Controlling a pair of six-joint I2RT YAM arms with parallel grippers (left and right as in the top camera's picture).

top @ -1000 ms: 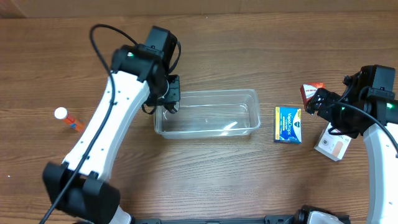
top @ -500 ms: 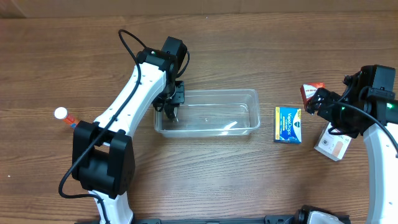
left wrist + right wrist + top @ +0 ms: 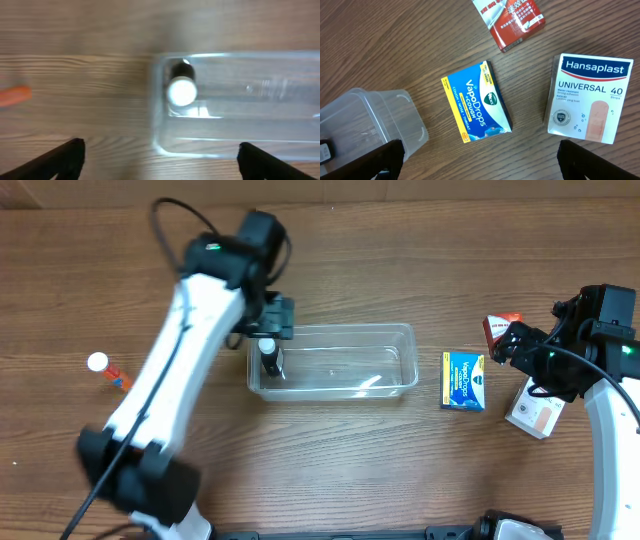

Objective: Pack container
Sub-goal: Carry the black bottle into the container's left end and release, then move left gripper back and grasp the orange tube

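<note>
**Clear container [image 3: 345, 385] at mid-table, one small bottle [image 3: 270, 358] inside**

From overhead, the container lay at the centre of the wooden table [image 3: 350, 470], its long sides running left to right. The left arm [image 3: 185, 350] reached over its left end and hid its own fingers from above. The left wrist view filled that gap: the left gripper [image 3: 161, 146] hung above the container's end, its two dark fingers spread to the bottom corners, holding nothing. Below it the bottle stood upright close to the end wall, white cap facing up, dark body beneath.

That view showed only an orange blur at its left edge. The overhead view showed a small orange item [image 3: 110, 372] with a white cap, lying well to the left of the container.

The right wrist view made print clearly readable: a blue VapoDrops box [image 3: 476, 102], a white Hansaplast box [image 3: 588, 97] and a red box [image 3: 512, 20], all lying to the right of the container. The right gripper [image 3: 480, 150] hung above the table, spread wide and empty.

The container was transparent, shallow and rimmed, with rounded corners. Wood grain showed through its floor and light glinted on its walls.
</note>
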